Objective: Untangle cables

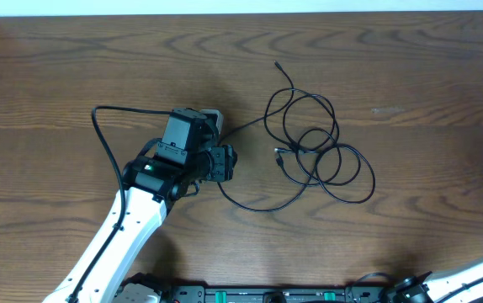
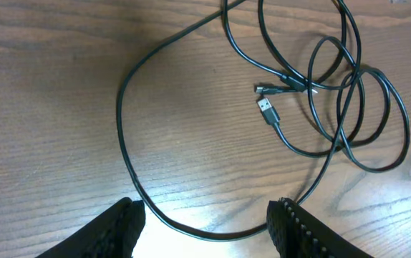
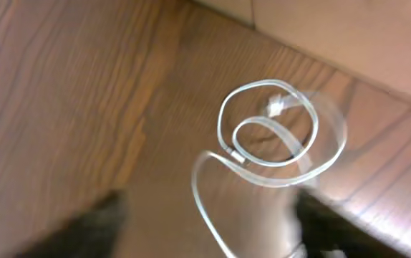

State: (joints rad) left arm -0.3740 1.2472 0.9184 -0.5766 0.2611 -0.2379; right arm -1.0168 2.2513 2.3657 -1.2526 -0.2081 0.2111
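A black cable [image 1: 336,128] lies in tangled loops right of the table's middle, with a long strand curving back toward my left gripper [image 1: 225,162]. In the left wrist view that strand [image 2: 119,115] bends across the wood and passes between the fingertips of the open left gripper [image 2: 205,226], lying flat and not pinched. Its USB plug [image 2: 266,107] rests beside a second small plug. The right wrist view is blurred: a white cable [image 3: 221,122] is curled in a small coil with its plug [image 3: 276,106] inside, one strand trailing down between the fingers of the open right gripper [image 3: 209,229].
My left arm's own thick black cable [image 1: 98,126] arcs over the table at the left. Only part of the right arm [image 1: 477,273] shows at the bottom right corner. A lighter wooden surface [image 3: 334,36] borders the table in the right wrist view.
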